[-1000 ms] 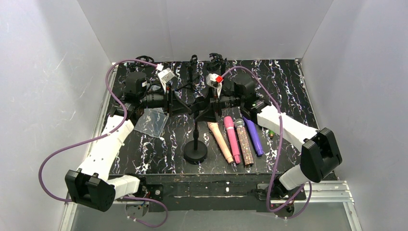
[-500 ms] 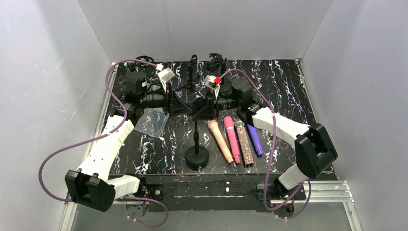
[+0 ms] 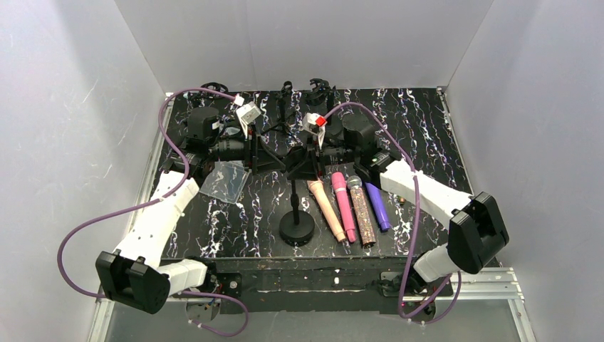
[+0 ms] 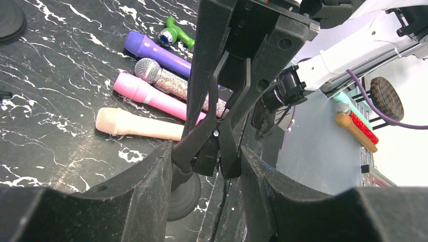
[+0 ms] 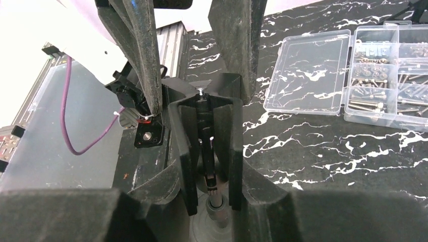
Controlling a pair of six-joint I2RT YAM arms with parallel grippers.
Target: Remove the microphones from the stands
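Robotics lab test cell | plain white walls (image 3: 71, 107) boxing in a black marbled tabletop (image 3: 427, 128) | two white robot arms (image 3: 153, 221) bolted at its near edge, right by an aluminium rail (image 3: 491, 274) | clear parts box (image 5: 388, 75) of screws out on the tabletop

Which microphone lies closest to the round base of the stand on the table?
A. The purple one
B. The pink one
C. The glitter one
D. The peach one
D: in the top view the peach microphone is first in the row, just right of the stand's round base; the pink microphone, glitter microphone and purple microphone lie further right in turn.
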